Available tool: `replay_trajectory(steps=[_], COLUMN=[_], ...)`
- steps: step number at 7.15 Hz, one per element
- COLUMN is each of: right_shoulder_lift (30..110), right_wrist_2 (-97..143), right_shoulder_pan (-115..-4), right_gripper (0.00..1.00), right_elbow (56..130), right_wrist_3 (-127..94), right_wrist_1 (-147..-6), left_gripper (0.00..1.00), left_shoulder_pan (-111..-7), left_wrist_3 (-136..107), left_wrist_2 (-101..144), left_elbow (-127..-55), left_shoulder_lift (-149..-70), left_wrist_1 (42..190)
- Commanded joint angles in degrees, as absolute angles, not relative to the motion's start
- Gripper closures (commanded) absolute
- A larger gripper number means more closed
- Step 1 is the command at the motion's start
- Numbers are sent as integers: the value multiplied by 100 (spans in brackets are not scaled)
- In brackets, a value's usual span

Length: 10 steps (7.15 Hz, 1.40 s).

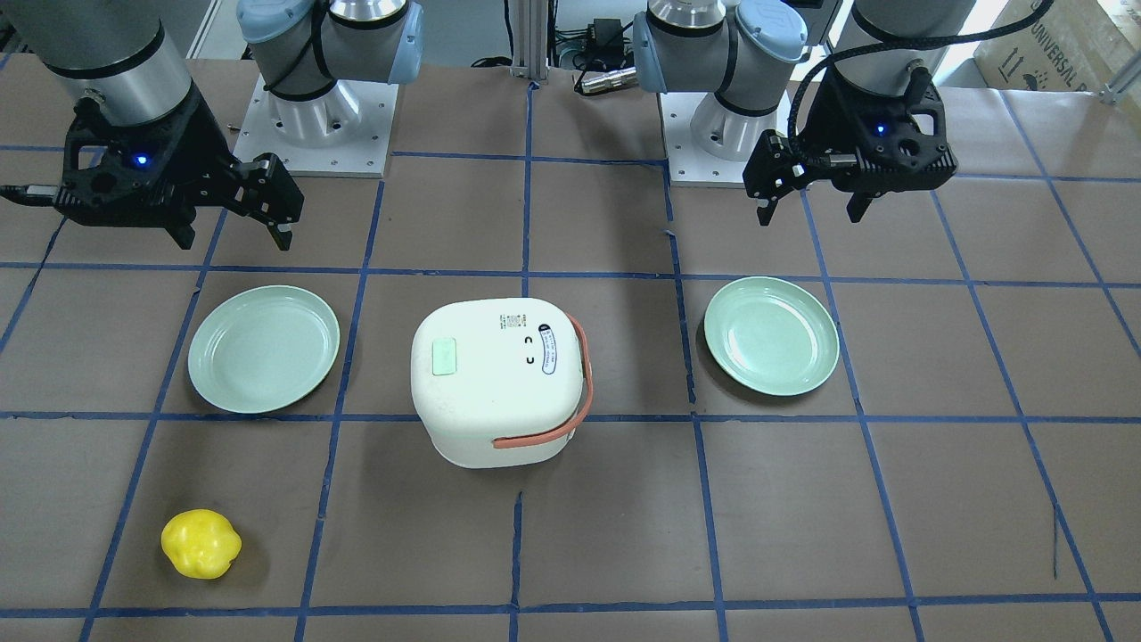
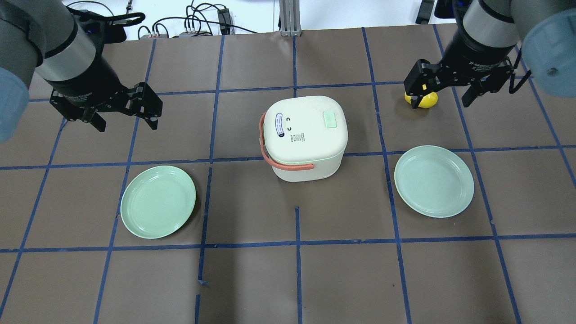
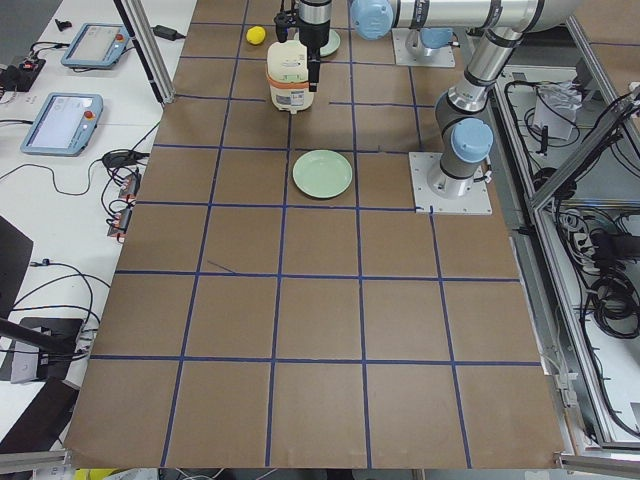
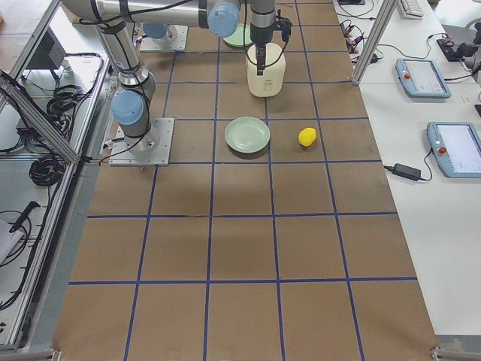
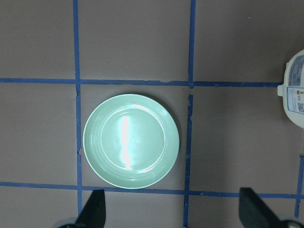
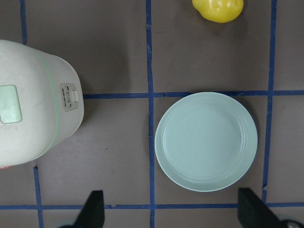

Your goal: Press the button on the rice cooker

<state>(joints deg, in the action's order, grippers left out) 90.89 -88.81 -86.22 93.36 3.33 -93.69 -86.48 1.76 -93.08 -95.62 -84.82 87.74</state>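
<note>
The white rice cooker (image 2: 306,135) stands mid-table with its lid shut and its orange-pink strap handle (image 2: 288,166) lying down. A mint-green pad (image 2: 330,119) sits on the lid. It also shows in the front view (image 1: 495,383). In the right wrist view the rice cooker (image 6: 33,104) shows a small front panel with a switch (image 6: 71,96). My left gripper (image 2: 126,122) hangs open and empty, left of the cooker. My right gripper (image 2: 440,101) hangs open and empty, to its far right. Neither touches the cooker.
A green plate (image 2: 158,201) lies below my left gripper, another green plate (image 2: 434,181) lies on the right. A yellow pepper-like toy (image 2: 427,100) lies beyond the right-hand plate, partly hidden by a finger. Brown paper with blue tape lines covers the table (image 2: 297,279).
</note>
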Motion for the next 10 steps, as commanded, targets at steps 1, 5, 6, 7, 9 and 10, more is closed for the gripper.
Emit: replay_trajectory(steps=[1, 5, 6, 7, 9, 10], right_shoulder_lift=[9097, 9254, 9237, 9237, 9255, 9255], right_wrist_2=[-8851, -8894, -8895, -8860, -8859, -8842], right_shoulder_pan=[-8622, -8640, -8640, -8640, -8640, -8640], right_gripper=[0, 0, 0, 0, 28, 78], right_elbow=[9343, 9404, 9396, 9369, 9361, 9352], right_wrist_3=[325, 299, 281, 229, 281, 229], right_wrist_1=[-9369, -9369, -9065, -8888, -8921, -8921], left_gripper=[0, 0, 0, 0, 0, 0], left_shoulder_pan=[-8648, -8648, -8648, -8648, -8648, -8648], left_wrist_3=[176, 176, 176, 176, 176, 167], left_wrist_2=[-9308, -9308, -9308, -9308, -9308, -9308], left_elbow=[-9562, -9562, -9562, -9562, -9562, -9562], left_shoulder_lift=[-8481, -8481, -8481, -8481, -8481, -8481], left_wrist_1=[8771, 8771, 8771, 8771, 8771, 8771])
